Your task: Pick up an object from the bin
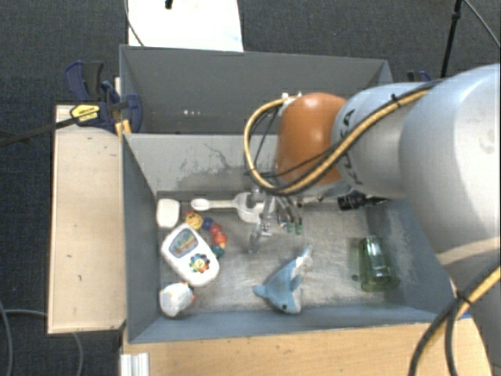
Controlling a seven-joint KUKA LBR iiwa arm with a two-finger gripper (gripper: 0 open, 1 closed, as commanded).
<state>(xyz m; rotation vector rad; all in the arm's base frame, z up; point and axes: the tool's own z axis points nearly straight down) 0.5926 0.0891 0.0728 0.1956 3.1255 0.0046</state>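
Seven small things loose on the floor of the grey metal bin (235, 159), well spread, no heap.

Reaching in from the right, the silver arm (438, 147), with an orange cover (309, 135) at the wrist and a loop of yellow-and-black cable (250, 143) slung round it. Below the cover, the gripper (272, 227), pointed down at the middle of the floor, close to the back edge. Width of its opening and any hold on a thing: not to be told from this angle.

Nearest to it, on its left, a white plastic spoon (219, 204), lying flat along the back edge, bowl to the left, handle end running in under the gripper. Touching or merely close: cannot tell.

Left of the spoon's bowl, near the back left corner, a small white block (167, 211). In front of that, along the left edge, a white oval baby toy (190, 255) with a coloured picture panel and coloured buttons. Just beside its back right side, a little cluster of orange, red and yellow beads (213, 235). In the front left corner, a small white thing (175, 299) with a red spot, kind unclear.

Near the middle of the front edge, a blue plush sea animal (283, 290) with a pale fin, well apart from the gripper. By the right edge, a clear green bottle (374, 265), neck toward the back.
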